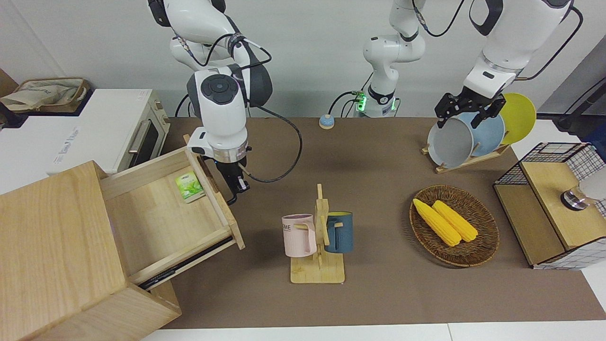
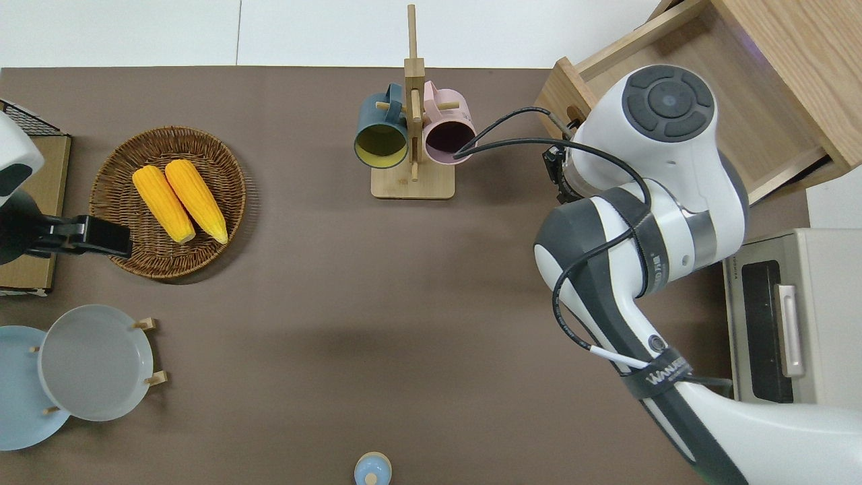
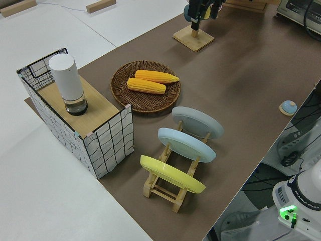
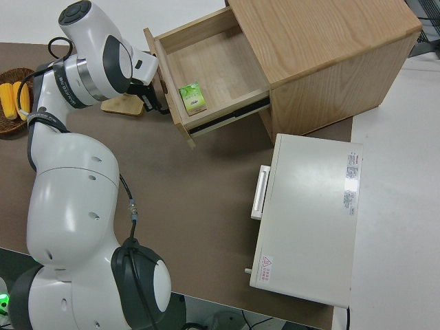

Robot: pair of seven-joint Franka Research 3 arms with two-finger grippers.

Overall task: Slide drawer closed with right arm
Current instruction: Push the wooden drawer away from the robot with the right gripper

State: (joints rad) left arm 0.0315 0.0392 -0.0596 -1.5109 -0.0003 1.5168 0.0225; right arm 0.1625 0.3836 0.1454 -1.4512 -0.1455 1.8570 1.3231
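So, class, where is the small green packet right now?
The green packet lies inside the open drawer, near its front panel, at the right arm's end of the table.

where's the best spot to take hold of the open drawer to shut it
Probably the top edge of the drawer front panel, from the table side where the right tool already sits. The drawer is pulled well out of the cabinet, so a straight push on that panel should slide it in.
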